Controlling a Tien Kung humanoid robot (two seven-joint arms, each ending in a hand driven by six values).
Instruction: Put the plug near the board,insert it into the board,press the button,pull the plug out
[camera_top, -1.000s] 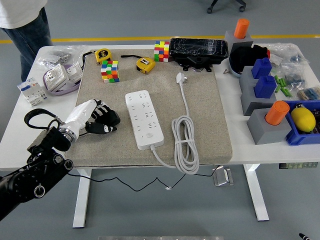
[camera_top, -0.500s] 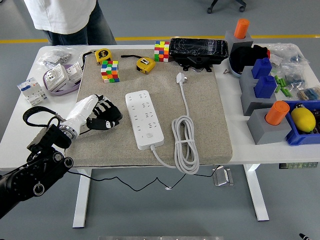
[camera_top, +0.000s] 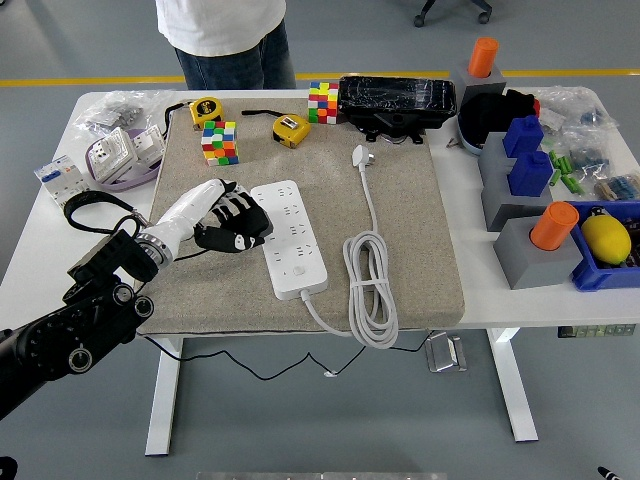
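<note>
A white power strip (camera_top: 289, 236) lies lengthwise in the middle of the beige mat (camera_top: 400, 270). Its white plug (camera_top: 361, 156) rests on the mat to the upper right of it, and the cord runs down into a coil (camera_top: 371, 288) beside the strip. My left hand (camera_top: 232, 222) hovers at the strip's left edge. Its black fingers are loosely curled and hold nothing. The right arm is out of sight.
Two colour cubes (camera_top: 220, 141) (camera_top: 323, 102), two yellow tape measures (camera_top: 291, 129) (camera_top: 205, 109) and a black box (camera_top: 396, 100) line the mat's far edge. Grey blocks with blue and orange pegs (camera_top: 532, 210) stand at the right. A person (camera_top: 224, 35) stands at the far side.
My left hand has moved right across the mat to the strip's left edge. The person has walked right along the far side.
</note>
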